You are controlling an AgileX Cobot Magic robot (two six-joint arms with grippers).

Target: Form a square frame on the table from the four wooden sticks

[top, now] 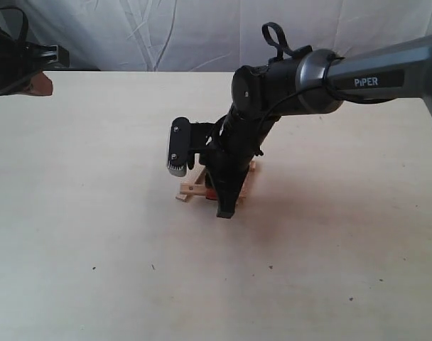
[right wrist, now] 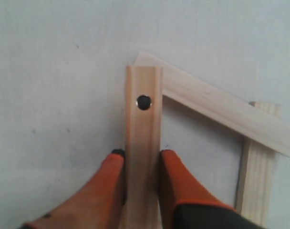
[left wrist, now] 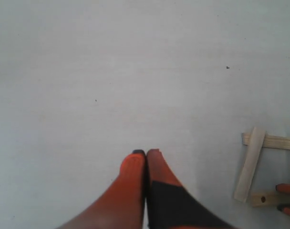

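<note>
- Pale cream surface [top: 95, 234] fills most of the exterior view, with a wrinkled white backdrop cloth [top: 152, 32] along the top edge.
- Right arm [top: 358, 78] comes in from the upper right and bends down to the middle of the picture. The right claw [top: 219, 200] points down at the square frame [top: 190, 190].
- The arm covers most of the frame here. You only get bits of pale wood poking out just left of center, lying flat on the surface.
- The left claw [top: 40, 83] sits way off in the upper left corner, well apart from the frame.
- Left wrist view: the orange fingertips [left wrist: 133, 164] of the left claw [left wrist: 146, 153] are pressed together with nothing between them, over bare surface [left wrist: 111, 71].
- The frame [left wrist: 252, 164] is off at the edge of that view, its slats crossing at the corners. The other claw's orange tips sit either side of the holed stick [left wrist: 264, 198].
- Right wrist view: right claw [right wrist: 142, 157] is pinching the holed stick [right wrist: 143, 133], one orange finger [right wrist: 111, 181] touching each long edge.
- The holed end is held above a plain stick [right wrist: 216, 107] at the corner. That plain stick runs across to a third stick [right wrist: 257, 186] and overlaps its end.
- Can't see the fourth stick in this view.
</note>
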